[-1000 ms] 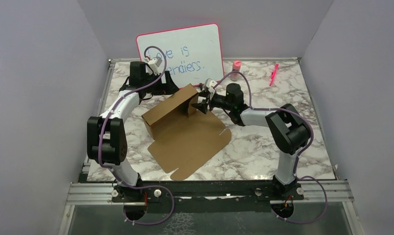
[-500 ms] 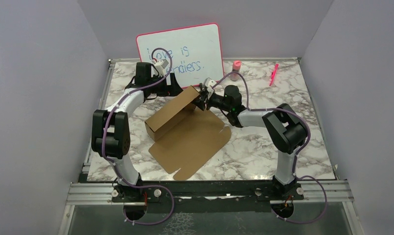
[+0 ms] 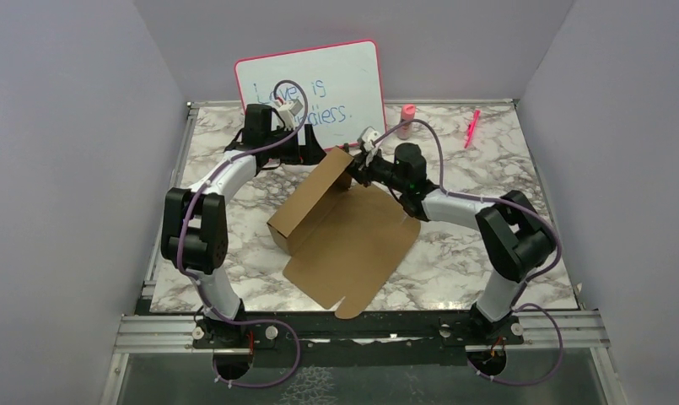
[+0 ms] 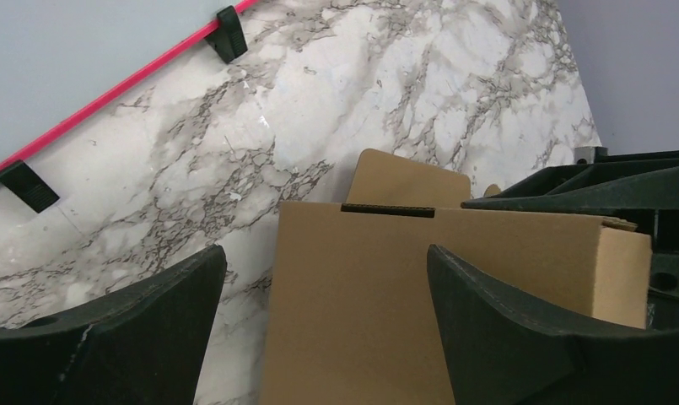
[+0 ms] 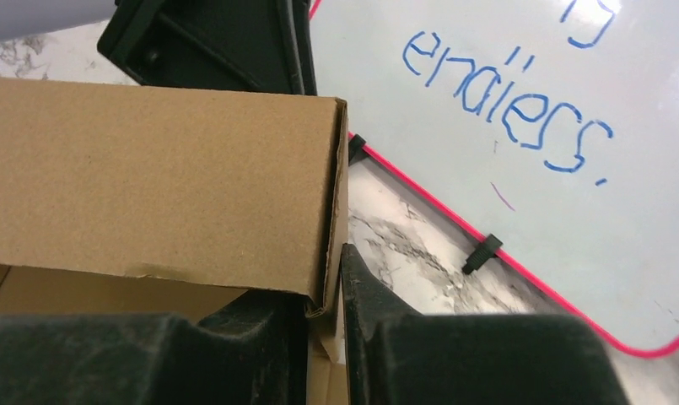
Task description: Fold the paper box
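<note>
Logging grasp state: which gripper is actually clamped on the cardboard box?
The right gripper: it pinches a corner edge of the paper box. The left gripper stands wide open.

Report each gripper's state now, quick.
Left gripper: open, fingers spread wide, gripping nothing.
Right gripper: shut on the paper box, pinching the end edge of its raised wall.

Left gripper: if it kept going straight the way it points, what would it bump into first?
Most likely the paper box: its brown wall fills the space just ahead of the open left gripper. How near it is, the wrist view does not settle.
</note>
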Tool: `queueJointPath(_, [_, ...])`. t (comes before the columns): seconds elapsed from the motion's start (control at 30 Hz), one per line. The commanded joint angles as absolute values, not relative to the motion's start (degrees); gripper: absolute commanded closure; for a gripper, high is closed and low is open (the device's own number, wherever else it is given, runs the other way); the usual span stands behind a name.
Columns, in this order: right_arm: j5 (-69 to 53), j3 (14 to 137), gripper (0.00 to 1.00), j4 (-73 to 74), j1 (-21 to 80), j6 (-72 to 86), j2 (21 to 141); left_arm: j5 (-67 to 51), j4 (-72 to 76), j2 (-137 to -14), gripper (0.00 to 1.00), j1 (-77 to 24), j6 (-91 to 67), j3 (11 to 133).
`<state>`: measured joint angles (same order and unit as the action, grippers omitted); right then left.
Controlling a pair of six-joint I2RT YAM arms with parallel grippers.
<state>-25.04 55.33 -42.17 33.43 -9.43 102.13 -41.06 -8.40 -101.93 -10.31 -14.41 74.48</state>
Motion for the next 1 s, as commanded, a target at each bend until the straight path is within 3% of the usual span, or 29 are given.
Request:
queueJointPath(0.0, [-18.5, 55.5, 0.8, -32.5, 33.8, -9.7, 96.8, -38.6, -7.7, -100.3, 0.11, -11.1, -16.0, 75.6])
queueJointPath(0.33, [-13.3, 51.9, 0.8, -28.5, 33.8, -9.4, 96.2, -29.5, -1.8, -94.5, 0.1, -11.9, -21.9, 71.3])
queueJointPath(0.97, [-11.0, 45.2, 0.77, -40.2, 33.8, -6.2, 98.8, -34.6, 2.7, -98.1, 0.1, -19.1, -23.2, 72.1])
